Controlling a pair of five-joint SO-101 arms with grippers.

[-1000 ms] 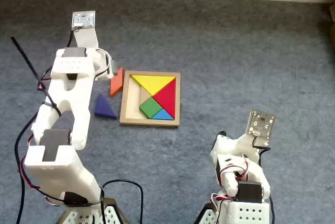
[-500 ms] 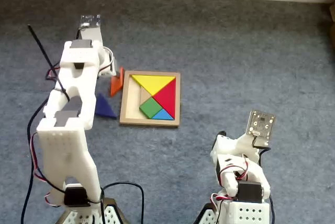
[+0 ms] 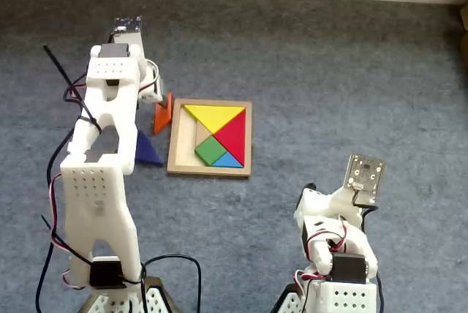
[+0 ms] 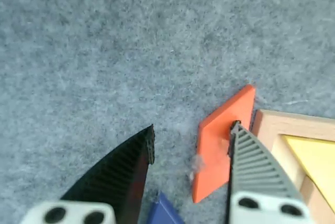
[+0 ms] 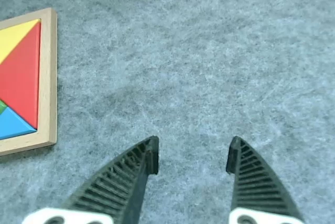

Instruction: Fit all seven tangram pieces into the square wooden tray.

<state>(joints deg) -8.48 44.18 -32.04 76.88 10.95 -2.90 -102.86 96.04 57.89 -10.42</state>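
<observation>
While the right arm sits folded at the lower right of the high view, its jaws hang open over bare grey tabletop, well apart from every piece and taking no part for now.

Towards the middle of the frame lies the square wooden tray. It holds a yellow triangle, a red triangle, a green square, a small light-blue triangle and a small wood-coloured triangle. A strip of bare wood along the tray's left side remains unfilled.

Left of the tray, a dark blue triangle lies loose on the tabletop, partly under the left arm. Just beyond it, an orange parallelogram lies close against the tray's left rim.

Over the last second, the left arm has straightened from a bent pose and lowered its jaws by the orange parallelogram. Its jaws are now open and empty. In the left wrist view, one tip lies over the edge of the orange parallelogram nearest the tray, the other over bare tabletop. This looks like the approach to picking up that piece, so the task appears well over half done.

The tray rim is so close that one tip has little room there. The tray and loose pieces add up to seven.
</observation>
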